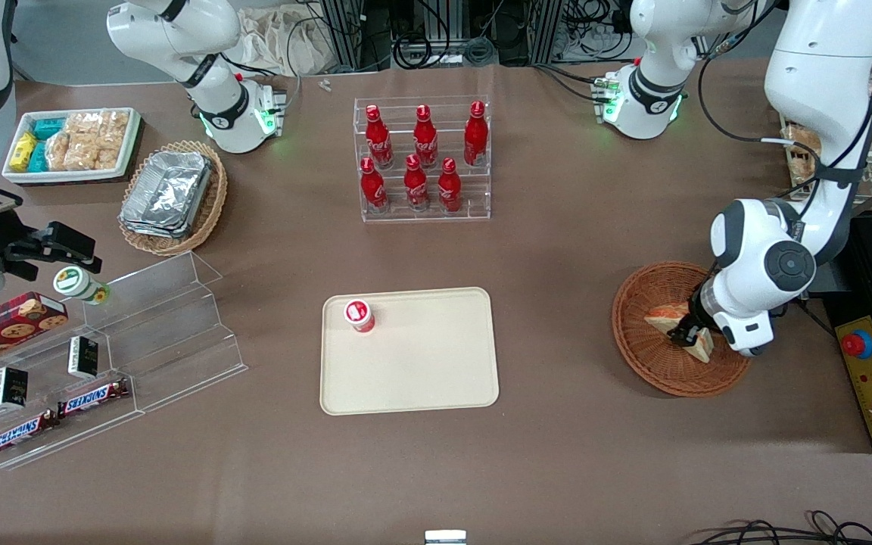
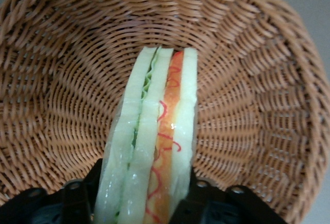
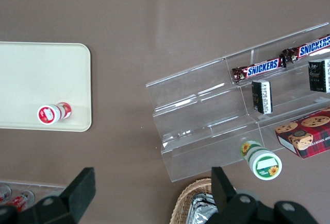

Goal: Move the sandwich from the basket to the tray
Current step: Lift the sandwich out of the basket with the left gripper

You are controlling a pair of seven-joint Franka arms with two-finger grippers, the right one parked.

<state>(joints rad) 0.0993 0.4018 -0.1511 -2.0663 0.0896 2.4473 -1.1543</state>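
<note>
The gripper (image 1: pixel 694 334) is lowered into the basket (image 1: pixel 644 352) at the working arm's end of the table, its fingers (image 2: pixel 77 195) closed against both flat faces of the sandwich (image 2: pixel 154 147), which is held on edge inside the basket. The tray (image 1: pixel 421 367), bearing a red-capped cup (image 1: pixel 359 315), is well apart from it.

basket (image 1: pixel 644 344): your gripper (image 1: pixel 692 335) sits down inside it, jaws on either side of the sandwich (image 2: pixel 154 147); wicker wall rings it all round.
worktop (image 1: pixel 557 303) between basket and tray (image 1: pixel 421 371): bare brown surface, open for you to cross.
tray: one red-capped cup (image 1: pixel 359 315) stands at the corner nearest the bottle rack (image 1: pixel 422 159); rest of the tray is free.
bottle rack: tall, farther from the front camera than the tray, well apart from it.
</note>
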